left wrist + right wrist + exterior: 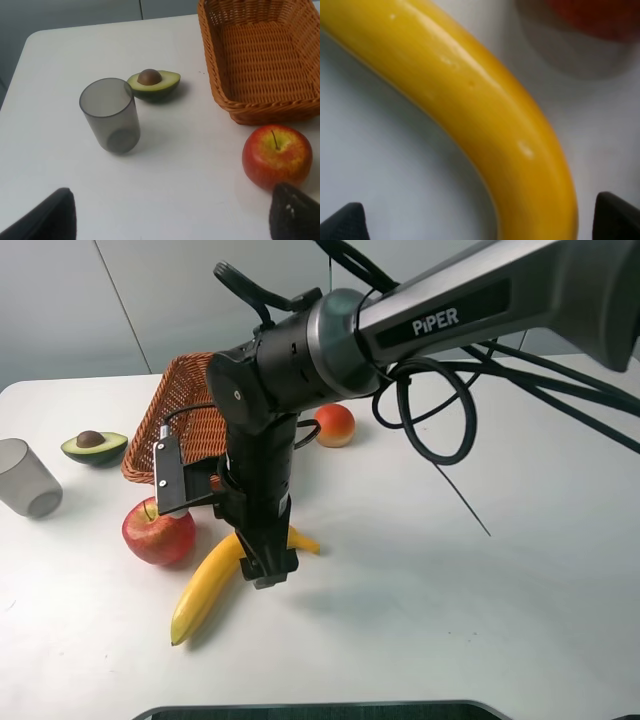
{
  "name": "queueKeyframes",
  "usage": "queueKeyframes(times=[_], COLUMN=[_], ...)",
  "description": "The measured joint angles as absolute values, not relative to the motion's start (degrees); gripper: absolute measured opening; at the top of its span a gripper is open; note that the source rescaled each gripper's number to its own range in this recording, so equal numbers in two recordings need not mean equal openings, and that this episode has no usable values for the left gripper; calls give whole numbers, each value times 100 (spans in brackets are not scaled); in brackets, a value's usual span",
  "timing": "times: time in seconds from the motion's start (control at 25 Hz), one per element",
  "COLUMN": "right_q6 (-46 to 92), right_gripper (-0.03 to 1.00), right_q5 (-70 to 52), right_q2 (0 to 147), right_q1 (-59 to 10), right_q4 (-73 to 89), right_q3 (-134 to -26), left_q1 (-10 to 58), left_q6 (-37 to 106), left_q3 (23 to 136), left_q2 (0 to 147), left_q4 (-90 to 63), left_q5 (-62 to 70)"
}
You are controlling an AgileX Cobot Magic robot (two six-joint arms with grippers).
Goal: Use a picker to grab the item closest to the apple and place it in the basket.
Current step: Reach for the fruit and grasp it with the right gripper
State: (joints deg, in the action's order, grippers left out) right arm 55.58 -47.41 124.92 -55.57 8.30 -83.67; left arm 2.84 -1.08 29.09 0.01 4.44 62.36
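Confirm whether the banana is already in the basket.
No, the banana lies beside the apple, outside the basket.

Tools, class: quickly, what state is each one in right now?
Left tool: open, empty.
Right tool: open, down over the banana, not gripping it.

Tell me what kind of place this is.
Probably a robot lab test bench: a bare white table, a cabled Piper arm, and a banana, apple and wicker basket laid out as props.
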Motion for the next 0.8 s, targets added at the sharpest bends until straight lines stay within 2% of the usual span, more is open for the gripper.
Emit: queueKeyframes(times=[0.8], right_q6=[5523], right_gripper=[93], right_q5=[-4437], right_q2=[12889], right_q1=[-5430], right_q4=[797], right_q3=[-8367], left_q1=[284], left_q6=[-108], left_q3=[2909], left_q2=[1], left_q4=[444], left_q5=[6236])
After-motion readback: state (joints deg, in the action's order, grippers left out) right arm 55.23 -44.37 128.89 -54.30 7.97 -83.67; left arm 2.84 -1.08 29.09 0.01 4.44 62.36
